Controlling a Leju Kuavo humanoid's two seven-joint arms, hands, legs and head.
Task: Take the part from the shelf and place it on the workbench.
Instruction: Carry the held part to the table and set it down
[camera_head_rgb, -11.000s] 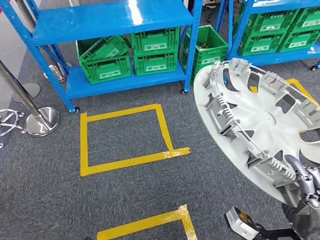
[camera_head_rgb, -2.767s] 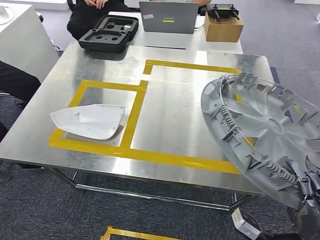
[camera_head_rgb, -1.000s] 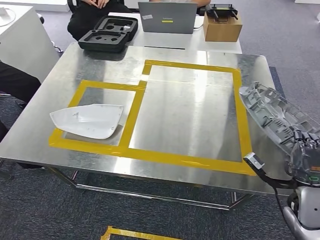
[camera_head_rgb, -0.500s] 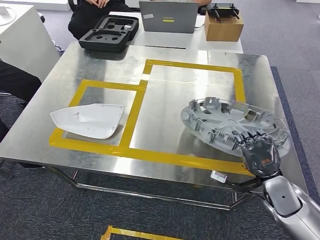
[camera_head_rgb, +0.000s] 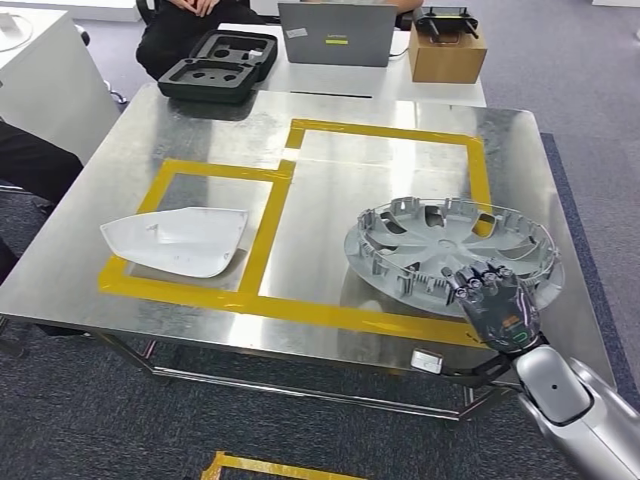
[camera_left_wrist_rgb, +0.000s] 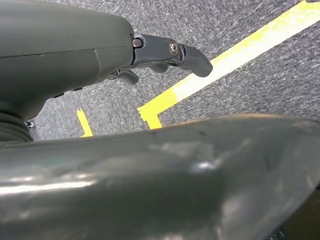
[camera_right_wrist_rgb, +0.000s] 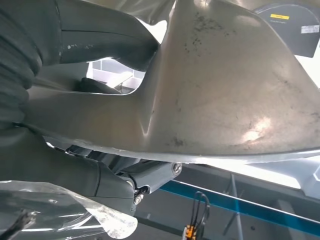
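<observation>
A silver-grey wheel cover (camera_head_rgb: 441, 248), ribbed inner side up, lies nearly level over the large yellow-taped rectangle (camera_head_rgb: 377, 132) on the metal workbench (camera_head_rgb: 211, 130). My right hand (camera_head_rgb: 498, 308) grips its near rim at the table's front right. I cannot tell whether the cover rests fully on the surface. In the right wrist view the cover (camera_right_wrist_rgb: 226, 90) sits between the thumb and the fingers (camera_right_wrist_rgb: 113, 182). My left hand (camera_left_wrist_rgb: 75, 50) hangs over the grey carpet with its fingers (camera_left_wrist_rgb: 188, 55) stretched out and holds nothing.
A white mirror shell (camera_head_rgb: 177, 240) lies in the smaller taped square on the left. A black foam case lies on the bench's back left corner, and behind the bench stand a laptop (camera_head_rgb: 336, 33) and a cardboard box (camera_head_rgb: 447, 50). A person (camera_head_rgb: 189, 15) sits at the back.
The robot turned from the blue shelf to the workbench. In the last second my right hand swung the cover from a tilt above the table down to nearly flat over the large taped rectangle.
</observation>
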